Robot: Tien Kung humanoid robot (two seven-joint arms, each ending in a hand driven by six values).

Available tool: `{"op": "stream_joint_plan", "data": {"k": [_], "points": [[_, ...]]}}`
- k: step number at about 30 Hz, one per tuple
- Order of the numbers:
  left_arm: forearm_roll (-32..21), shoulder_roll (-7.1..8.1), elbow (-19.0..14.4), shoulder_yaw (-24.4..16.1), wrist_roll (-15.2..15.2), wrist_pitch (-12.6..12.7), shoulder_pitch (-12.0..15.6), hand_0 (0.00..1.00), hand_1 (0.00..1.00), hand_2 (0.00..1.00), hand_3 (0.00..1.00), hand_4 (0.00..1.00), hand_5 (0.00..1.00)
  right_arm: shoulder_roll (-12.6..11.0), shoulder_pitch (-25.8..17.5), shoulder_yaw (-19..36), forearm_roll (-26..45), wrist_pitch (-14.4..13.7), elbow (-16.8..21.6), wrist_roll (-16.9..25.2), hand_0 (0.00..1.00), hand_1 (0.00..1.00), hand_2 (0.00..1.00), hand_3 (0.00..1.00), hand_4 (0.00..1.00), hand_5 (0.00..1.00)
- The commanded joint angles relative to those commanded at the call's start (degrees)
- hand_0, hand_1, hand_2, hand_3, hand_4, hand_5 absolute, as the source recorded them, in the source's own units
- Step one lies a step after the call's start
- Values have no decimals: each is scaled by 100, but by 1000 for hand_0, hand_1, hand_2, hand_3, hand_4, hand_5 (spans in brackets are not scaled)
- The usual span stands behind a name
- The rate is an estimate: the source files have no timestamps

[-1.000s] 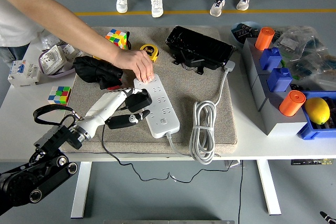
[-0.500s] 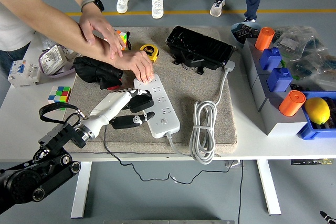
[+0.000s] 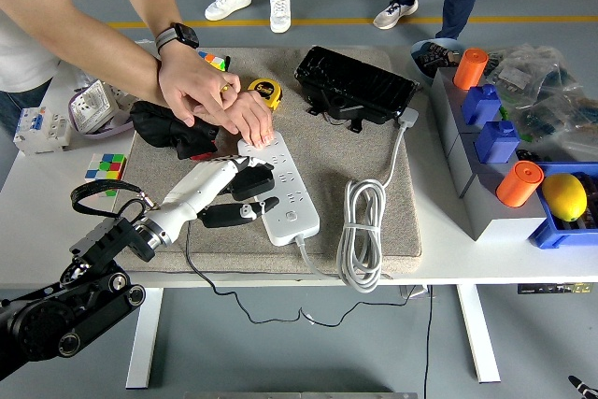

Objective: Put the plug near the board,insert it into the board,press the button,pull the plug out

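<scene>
Since the earlier frames, the person's second hand (image 3: 192, 81), the one with a dark wristwatch, has come down on top of the first hand (image 3: 245, 117), and both now press on the far end of the white multi-socket power strip (image 3: 277, 186) lying on the grey felt mat (image 3: 374, 221). Against that, the robot's left hand (image 3: 227, 191) has barely shifted: its black fingers stay closed around the black plug (image 3: 250, 180), which sits at the strip's left edge, over the middle sockets. Whether the pins have entered a socket cannot be told from this view. Judging by the extra bracing, the strip is being steadied for insertion, so the plug looks near but probably not seated. The strip's button (image 3: 292, 216), at its near end, is untouched. Only a fingertip of the right hand is visible.
</scene>
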Motion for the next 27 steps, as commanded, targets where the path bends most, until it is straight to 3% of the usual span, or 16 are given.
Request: {"op": "stream_joint_plan", "data": {"k": [11,12,17,18,23,24,27], "points": [[-193,194,-605,-125,69,-58,115,763,802,804,766,809,832,1,-13,12,-16,4,3,1,606,622,622,549,992,405],[-220,232,-725,-142,121,-90,142,682,729,748,764,813,814,-1,-16,9,-15,4,3,1,606,620,622,549,992,405],[-300,427,-1345,-208,514,-326,259,682,729,748,764,813,814,-7,-18,14,-18,5,-2,-3,606,620,622,549,992,405],[-322,468,-1481,-215,614,-384,288,304,488,518,717,820,501,-6,-20,20,-19,5,-3,-4,604,621,622,549,992,405],[-179,637,-2171,-260,1385,-916,386,304,488,518,717,820,501,-10,-32,33,-25,8,-7,-10,604,621,622,549,992,405],[-114,662,-2321,-282,1620,-1110,385,166,283,341,712,747,152,-11,-32,33,-28,9,-8,-12,606,621,622,549,992,405],[-81,704,-2618,-330,2244,-1624,359,166,283,341,712,747,152,-18,-32,27,-35,12,-2,-16,606,621,622,549,992,405]]}}
